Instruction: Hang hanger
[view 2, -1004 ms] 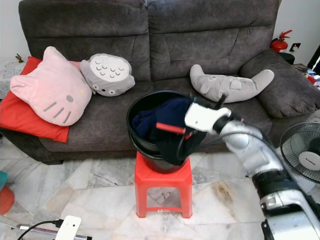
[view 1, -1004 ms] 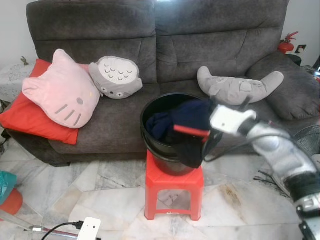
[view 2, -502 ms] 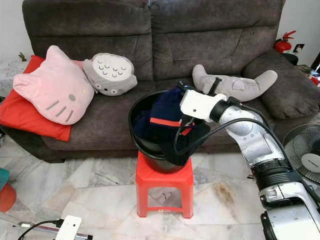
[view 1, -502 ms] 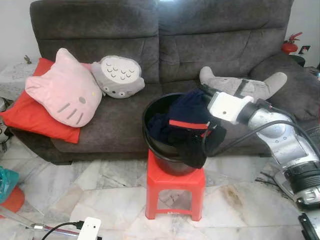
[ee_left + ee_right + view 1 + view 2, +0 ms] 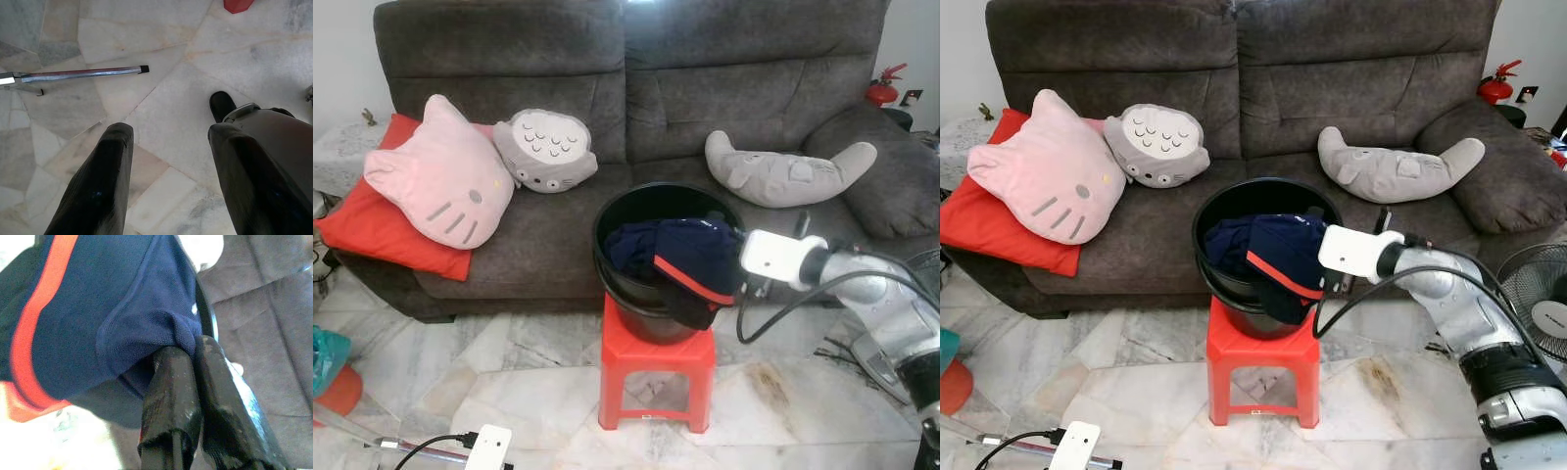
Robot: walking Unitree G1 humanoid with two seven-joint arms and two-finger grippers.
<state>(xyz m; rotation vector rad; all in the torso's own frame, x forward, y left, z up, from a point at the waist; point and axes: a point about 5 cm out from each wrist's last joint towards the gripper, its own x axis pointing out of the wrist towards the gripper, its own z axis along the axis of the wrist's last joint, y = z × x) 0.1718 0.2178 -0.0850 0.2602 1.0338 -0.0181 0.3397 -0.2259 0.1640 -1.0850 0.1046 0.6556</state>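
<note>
On the left of the grey sofa (image 5: 636, 88) lie a red cushion (image 5: 362, 230), a pink cat pillow (image 5: 440, 186) and a grey round plush (image 5: 546, 150); the left gripper (image 5: 168, 161) hangs idle above the marble floor (image 5: 509, 382), fingers spread and grasping nothing. In the middle a black bucket (image 5: 617, 284) sits on a red stool (image 5: 656, 377), with a navy garment (image 5: 690, 259) bearing a red stripe draped over its near rim. To the right, the right gripper (image 5: 193, 357) has its fingers clenched on a fold of that garment beside the rim, and a grey crescent plush (image 5: 788, 171) lies on the sofa beyond. No hanger can be made out, so where the task's thing sits cannot be told; it may be buried under the cloth. The pinch catches only a small bunch of fabric, so it could slip free when lifted. A sideways pull might also drag the bucket off the stool, since the cloth is snagged over its edge.
</note>
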